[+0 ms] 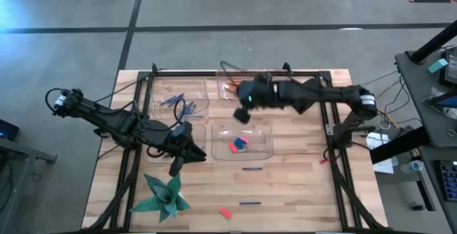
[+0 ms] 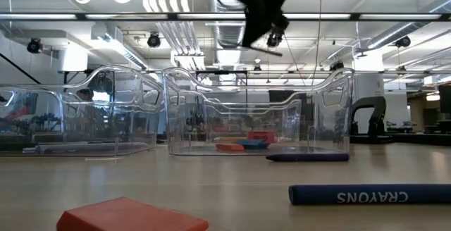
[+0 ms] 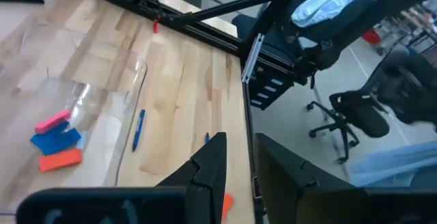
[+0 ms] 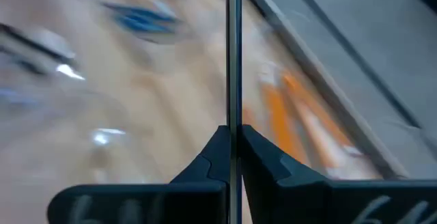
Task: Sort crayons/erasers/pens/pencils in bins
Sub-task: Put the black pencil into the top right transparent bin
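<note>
My right gripper [image 1: 243,115] hangs high over the bins, between the far right bin [image 1: 227,71] with orange pencils [image 1: 233,86] and the near right bin [image 1: 268,131] with pink and blue erasers [image 1: 238,144]. It is shut on a thin dark pencil [image 4: 233,53]. Blue crayons [image 1: 180,104] lie in the far left bin [image 1: 200,91]. My left gripper [image 1: 176,166] hovers at the near left, above the table beside a green plant, open with nothing between its fingers [image 3: 213,166]. My right gripper pinches the pencil [image 4: 233,115] between its two fingers. The pencil lies along the fingers and sticks out far past their tips. The fingers slant downward. In the low view the pencil [image 2: 273,48] hangs clear, well above the bins.
Loose on the near table lie two dark blue crayons [image 1: 250,168] [image 1: 250,202] and a red eraser [image 1: 225,212]; the low view shows one crayon [image 2: 366,194] and the eraser [image 2: 130,217] close by. A small red piece [image 1: 325,160] lies by the right frame rail.
</note>
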Motion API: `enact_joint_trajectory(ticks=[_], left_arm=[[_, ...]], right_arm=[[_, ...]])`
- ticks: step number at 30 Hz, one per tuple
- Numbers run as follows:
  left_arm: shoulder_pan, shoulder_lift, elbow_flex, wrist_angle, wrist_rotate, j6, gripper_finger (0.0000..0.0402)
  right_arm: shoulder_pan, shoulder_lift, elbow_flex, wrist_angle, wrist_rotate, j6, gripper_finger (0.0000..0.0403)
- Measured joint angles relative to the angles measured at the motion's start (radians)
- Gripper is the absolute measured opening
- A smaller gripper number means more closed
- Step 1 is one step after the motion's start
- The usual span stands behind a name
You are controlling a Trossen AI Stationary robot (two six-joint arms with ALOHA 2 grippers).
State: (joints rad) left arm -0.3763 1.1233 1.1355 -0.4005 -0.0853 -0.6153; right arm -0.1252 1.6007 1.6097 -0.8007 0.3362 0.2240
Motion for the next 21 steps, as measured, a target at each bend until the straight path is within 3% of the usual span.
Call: enact_joint_trajectory(ticks=[6, 11, 21], left_arm=[[0.001, -0.003, 0.0, 0.0, -0.002, 0.122, 0.0061], [0.002, -0.037, 0.0, -0.001, -0.004, 0.155, 0.0061], [0.002, -0.101, -0.028, 0.0, -0.157, 0.158, 0.0061]], right_arm=[[-0.176, 0.06, -0.001, -0.011, -0.012, -0.123, 0.0012], [-0.267, 0.135, -0.002, -0.011, -0.122, -0.201, 0.0012], [-0.38, 0.249, -0.001, -0.008, -0.193, -0.406, 0.0012]])
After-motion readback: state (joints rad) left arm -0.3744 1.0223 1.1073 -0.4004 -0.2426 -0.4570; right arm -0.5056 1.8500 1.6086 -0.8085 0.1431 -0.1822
